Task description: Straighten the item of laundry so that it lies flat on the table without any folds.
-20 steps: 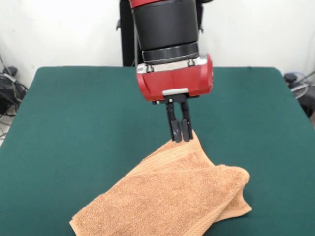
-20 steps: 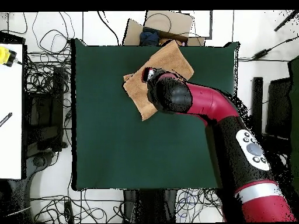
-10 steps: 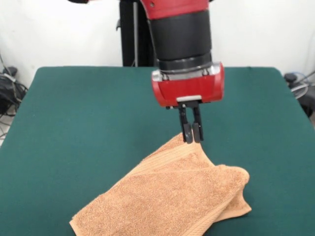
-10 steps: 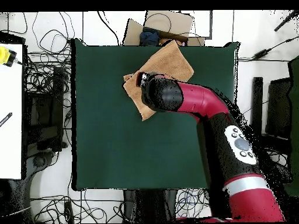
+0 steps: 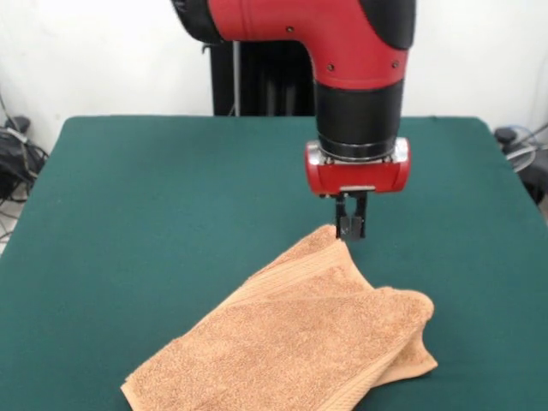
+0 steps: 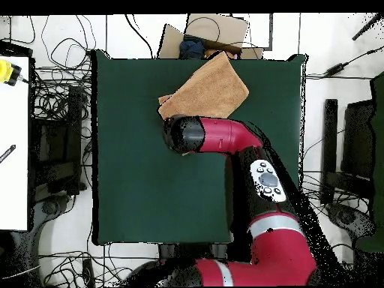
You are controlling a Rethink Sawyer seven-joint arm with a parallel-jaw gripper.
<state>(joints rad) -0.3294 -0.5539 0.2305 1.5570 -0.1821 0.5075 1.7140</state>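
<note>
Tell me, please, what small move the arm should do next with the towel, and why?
Probably lower the gripper a little and pull the far corner of the towel away from the rest. The jaws stand close together right at that corner, seemingly pinching its edge. The towel lies folded over itself in layers near the front edge of the green table, which has plenty of bare top behind it for spreading.
</note>
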